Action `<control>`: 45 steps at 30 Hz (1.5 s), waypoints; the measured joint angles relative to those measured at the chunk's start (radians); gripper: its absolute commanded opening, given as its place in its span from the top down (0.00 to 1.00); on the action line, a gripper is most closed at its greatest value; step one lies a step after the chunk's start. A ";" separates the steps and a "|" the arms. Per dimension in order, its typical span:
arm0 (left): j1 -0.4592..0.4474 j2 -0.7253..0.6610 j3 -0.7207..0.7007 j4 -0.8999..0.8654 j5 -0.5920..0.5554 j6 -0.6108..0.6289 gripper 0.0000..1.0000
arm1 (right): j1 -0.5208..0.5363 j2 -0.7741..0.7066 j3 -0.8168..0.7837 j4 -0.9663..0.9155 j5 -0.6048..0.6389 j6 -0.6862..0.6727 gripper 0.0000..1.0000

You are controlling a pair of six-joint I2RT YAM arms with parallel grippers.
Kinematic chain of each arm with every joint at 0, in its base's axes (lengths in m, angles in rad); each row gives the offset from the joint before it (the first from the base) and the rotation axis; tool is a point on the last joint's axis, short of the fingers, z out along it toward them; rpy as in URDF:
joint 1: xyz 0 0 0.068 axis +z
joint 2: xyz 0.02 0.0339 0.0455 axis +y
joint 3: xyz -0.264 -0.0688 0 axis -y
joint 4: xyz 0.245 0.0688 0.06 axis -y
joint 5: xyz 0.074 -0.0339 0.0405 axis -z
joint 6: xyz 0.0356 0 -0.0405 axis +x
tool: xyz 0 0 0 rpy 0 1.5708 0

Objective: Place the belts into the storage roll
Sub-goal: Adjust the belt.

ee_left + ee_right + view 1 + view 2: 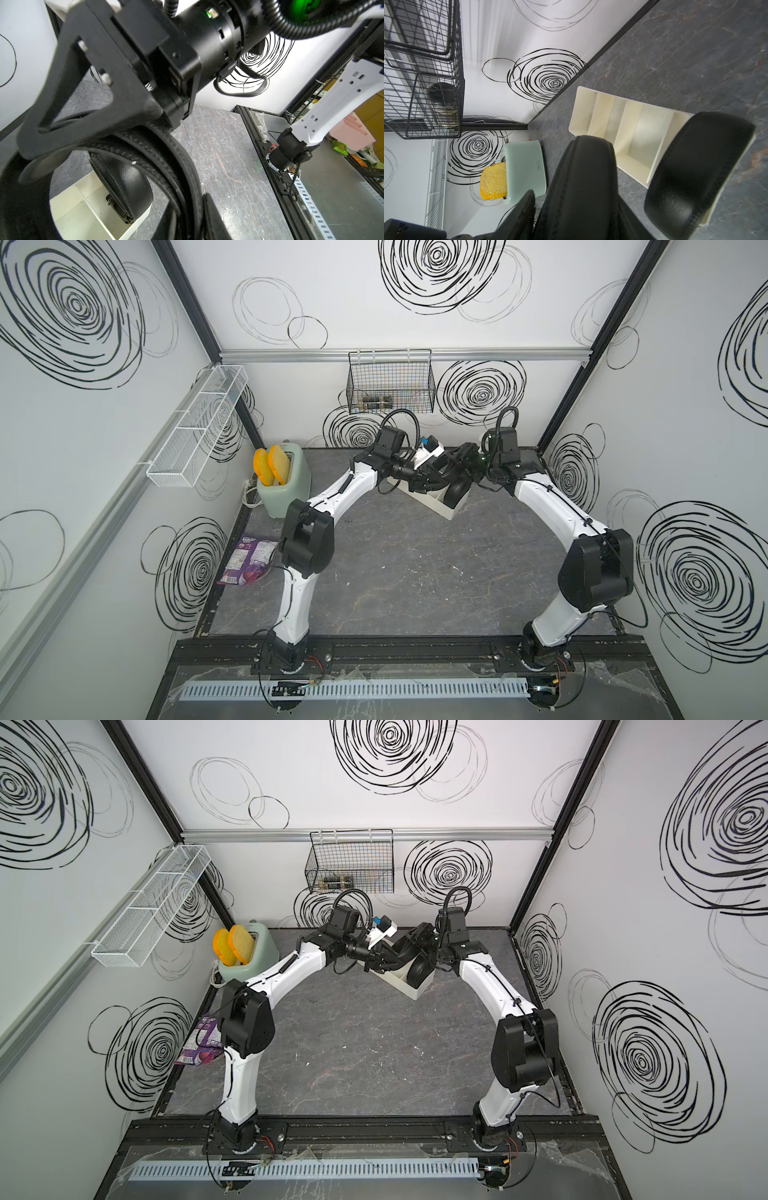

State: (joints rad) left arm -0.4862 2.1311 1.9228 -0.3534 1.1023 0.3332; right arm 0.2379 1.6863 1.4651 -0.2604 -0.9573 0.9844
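My left claw [422,485] looks clamped on the loose belt [172,162], which hangs as an open loop over the tray [581,110] at the far middle of the table [415,572]. Whether the right claw [446,475] has bitten, I can't tell. The tray's long axis runs far-left to near-right, and the coiled belt [457,493] stands in its near-right end cell. I reckon the drop is straight down, into the neighbouring cell. The right wrist view shows three cells bare, while both top views hide them.

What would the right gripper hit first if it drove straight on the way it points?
The lifted belt coil: it sits right ahead of the right gripper, which straddles it. Beyond lies the storage roll, depth unclear.
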 measured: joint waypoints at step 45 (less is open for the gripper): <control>0.089 -0.035 -0.121 0.516 0.154 -0.444 1.00 | 0.008 -0.064 -0.237 0.645 -0.075 0.387 0.20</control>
State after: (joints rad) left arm -0.3969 2.0964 1.8019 0.1627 1.2560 -0.1112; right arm 0.2459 1.6222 1.2278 0.3843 -1.0325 1.3716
